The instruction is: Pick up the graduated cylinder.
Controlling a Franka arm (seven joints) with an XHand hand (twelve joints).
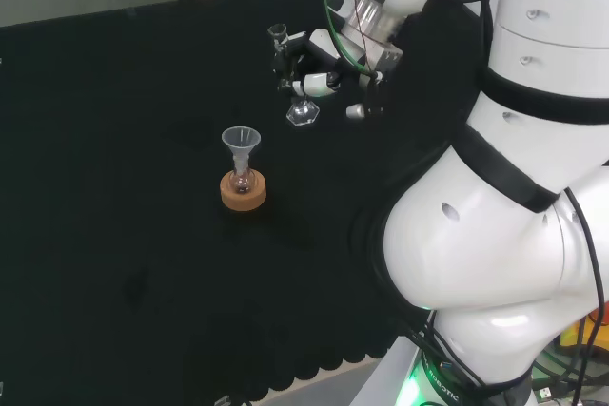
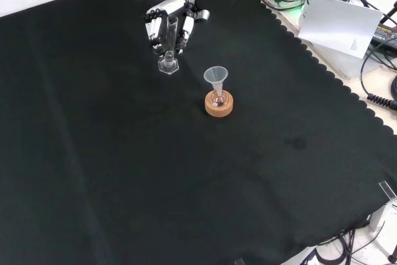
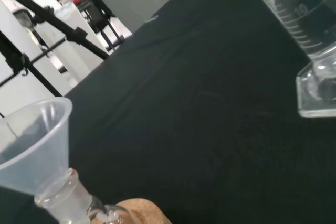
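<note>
Hand point(image 2: 166, 24) at upper left of front view, fingers curled around graduated cylinder point(image 2: 169, 44), seemingly touching it, base above black cloth point(image 2: 124, 153), funnel point(image 2: 216, 77) in flask on cork ring point(image 2: 219, 105) at centre

The arm point(image 1: 495, 263) is glossy white, built of rounded links with black bands at the joints and small screw holes. Black and green cables run along it. The hand point(image 2: 162, 22) has white fingers with black joints.
</note>
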